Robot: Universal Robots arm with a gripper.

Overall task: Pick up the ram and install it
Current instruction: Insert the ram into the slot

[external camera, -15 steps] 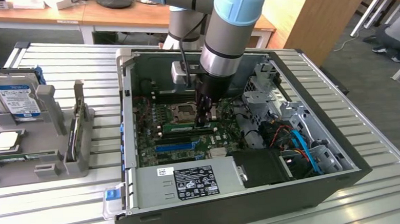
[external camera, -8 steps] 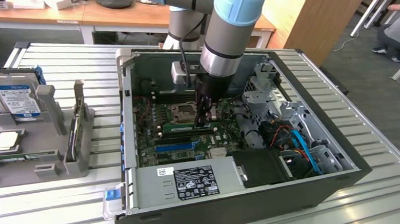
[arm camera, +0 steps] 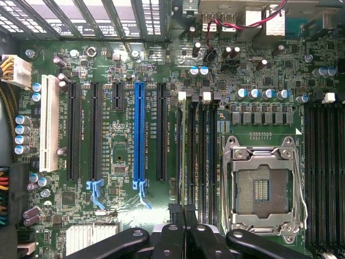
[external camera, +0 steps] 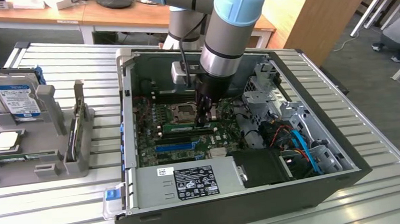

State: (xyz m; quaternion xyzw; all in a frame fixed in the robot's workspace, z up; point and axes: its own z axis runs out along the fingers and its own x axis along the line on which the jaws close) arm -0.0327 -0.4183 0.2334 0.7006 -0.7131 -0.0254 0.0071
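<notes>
Green ram [arm camera: 184, 140] stood edge-on in mobo [arm camera: 122, 156] slot, gripper [arm camera: 184, 212] jaws clenched on it, inside open PC case [external camera: 226, 213].

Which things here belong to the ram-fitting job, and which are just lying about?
Job: ram, gripper, memory slots.
Lying about: hard drive, processor, grey rack, power supply.
</notes>
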